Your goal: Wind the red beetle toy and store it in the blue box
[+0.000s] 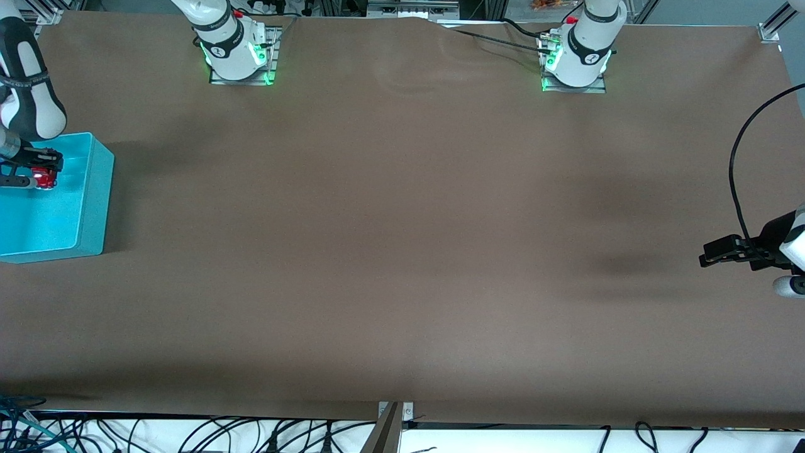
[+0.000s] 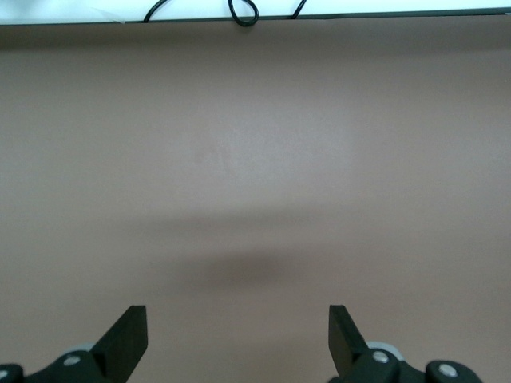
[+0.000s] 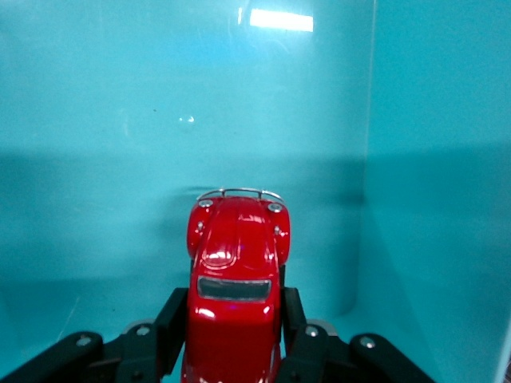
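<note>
I have the right gripper (image 1: 39, 178) over the box (image 1: 94, 189), which sits at the right arm's end of the table (image 1: 402, 251), and its fingers (image 3: 177, 315) are clamped on the sides of the beetle (image 1: 44, 178). Through the right wrist view the beetle (image 3: 237, 279) sits squarely between the pads, its roof and dark window up toward the camera, its rounded nose with the chrome bumper pointing away from the gripper (image 3: 235, 339) toward the box's turquoise floor (image 3: 120, 120). One inner wall of the box rises just beside the toy, with a rounded corner where it meets the floor. I cannot tell whether the wheels touch the floor or the toy hangs just above it. From the front camera the gripper and the small red body show inside the box's outline, close to the wall that lies farther from that camera. My left gripper (image 1: 723, 250) waits at the left arm's end of the table, well apart from the box; in the left wrist view its fingers (image 2: 128, 339) stand spread wide with only bare brown tabletop (image 2: 255, 159) beneath them, a soft shadow lying under the gap.
</note>
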You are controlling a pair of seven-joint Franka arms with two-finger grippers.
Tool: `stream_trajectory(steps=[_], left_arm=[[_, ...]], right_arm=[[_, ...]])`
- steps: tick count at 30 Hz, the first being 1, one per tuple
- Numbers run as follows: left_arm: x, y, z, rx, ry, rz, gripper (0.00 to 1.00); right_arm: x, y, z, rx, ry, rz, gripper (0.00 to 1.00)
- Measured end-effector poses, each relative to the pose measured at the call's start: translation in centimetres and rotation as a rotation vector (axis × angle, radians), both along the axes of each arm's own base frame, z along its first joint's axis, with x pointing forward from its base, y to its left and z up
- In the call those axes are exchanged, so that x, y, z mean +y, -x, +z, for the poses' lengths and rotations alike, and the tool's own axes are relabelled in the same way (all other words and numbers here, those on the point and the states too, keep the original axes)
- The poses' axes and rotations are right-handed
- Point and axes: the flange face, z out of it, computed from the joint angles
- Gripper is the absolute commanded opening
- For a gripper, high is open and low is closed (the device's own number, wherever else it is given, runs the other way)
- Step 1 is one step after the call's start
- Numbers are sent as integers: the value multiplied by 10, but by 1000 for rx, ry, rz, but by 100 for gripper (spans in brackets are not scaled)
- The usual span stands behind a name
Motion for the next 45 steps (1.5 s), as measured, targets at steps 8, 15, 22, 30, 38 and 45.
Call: stream_trajectory(steps=[8,15,22,30,38,45], left_arm=[[2,0,-1,2,0,3,100],[2,0,-1,2,0,3,100],[2,0,-2,4,0,2,100],[2,1,-4,7,1,3,100],[2,1,-5,9,1,4,100],[3,1,-5,10,1,4,100]], right_arm=[[0,1,-19,-7,-2,10,0],[0,2,-25,-4,-7,11,13],[1,1,-25,-9,-6,13,40],[4,-2,-26,-20,-12,8,75],[7,-4,-28,-24,-14,1,100],[6,-4,-27,-25,-13,0,100]])
